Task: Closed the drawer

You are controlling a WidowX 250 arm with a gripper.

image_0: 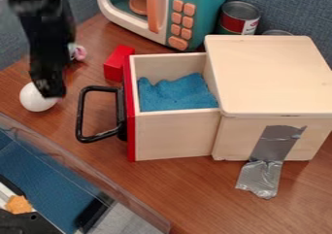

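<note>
One view from above, slanting down across the wooden table (188, 194), fairly close

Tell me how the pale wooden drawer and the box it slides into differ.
The drawer is open on top, showing blue cloth inside, while the box is covered on top. The drawer has a red front and black handle; the box has silver tape on its side. Both look like pale wood.
</note>
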